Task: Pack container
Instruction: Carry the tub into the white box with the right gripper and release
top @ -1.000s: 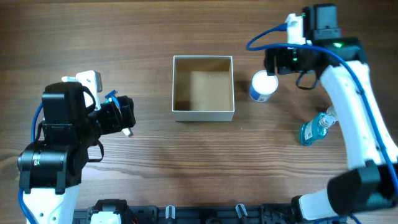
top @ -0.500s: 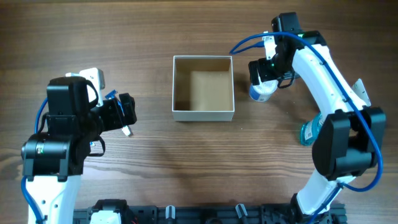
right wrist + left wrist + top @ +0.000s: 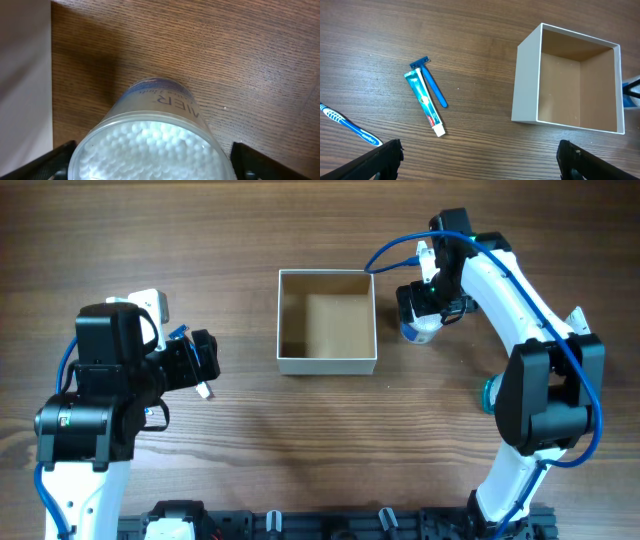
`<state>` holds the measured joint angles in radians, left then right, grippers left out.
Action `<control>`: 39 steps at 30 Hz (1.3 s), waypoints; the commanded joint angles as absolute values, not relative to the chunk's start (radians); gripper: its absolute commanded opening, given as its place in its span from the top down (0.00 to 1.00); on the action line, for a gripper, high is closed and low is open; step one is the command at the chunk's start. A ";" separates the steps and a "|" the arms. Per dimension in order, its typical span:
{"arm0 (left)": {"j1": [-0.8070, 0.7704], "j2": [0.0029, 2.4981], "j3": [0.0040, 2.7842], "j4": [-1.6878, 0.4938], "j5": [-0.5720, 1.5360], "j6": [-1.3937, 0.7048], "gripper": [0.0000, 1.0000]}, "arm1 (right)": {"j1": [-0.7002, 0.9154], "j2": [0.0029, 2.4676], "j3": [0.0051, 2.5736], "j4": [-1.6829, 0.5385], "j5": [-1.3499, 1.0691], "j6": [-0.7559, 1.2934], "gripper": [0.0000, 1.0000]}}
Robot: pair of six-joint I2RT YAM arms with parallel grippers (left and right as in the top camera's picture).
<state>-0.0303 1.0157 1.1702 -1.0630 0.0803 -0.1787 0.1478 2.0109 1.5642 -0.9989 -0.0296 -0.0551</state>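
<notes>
The container [image 3: 327, 364], a square white-walled box with a tan inside, stands empty at the table's middle; it also shows in the left wrist view [image 3: 525, 80]. A round jar of cotton swabs [image 3: 418, 332] with a blue body stands just right of it. My right gripper [image 3: 424, 308] hangs over the jar. In the right wrist view the jar [image 3: 160, 102] sits between the spread fingers of my right gripper [image 3: 155, 162], which is open. My left gripper [image 3: 480, 160] is open and empty, left of the container [image 3: 200, 365].
A toothpaste tube [image 3: 425, 102], a blue razor [image 3: 432, 85] and a blue toothbrush [image 3: 347, 125] lie on the wood left of the container. A teal mouthwash bottle [image 3: 489, 392] lies at the right, partly hidden by my right arm.
My right arm has moved a little to the left and brought its gripper down over the jar. The left arm has barely moved.
</notes>
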 commanded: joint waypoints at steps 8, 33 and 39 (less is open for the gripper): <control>-0.024 1.017 1.194 -1.063 0.096 -0.188 0.00 | 0.150 2.024 1.561 -1.008 -0.046 -0.049 0.36; -0.024 1.018 1.194 -1.071 0.096 -0.188 0.00 | 0.627 1.800 1.877 -1.010 0.060 0.058 0.96; -0.024 1.018 1.194 -1.079 0.096 -0.188 0.00 | 0.651 1.949 1.877 -0.953 0.060 0.127 0.96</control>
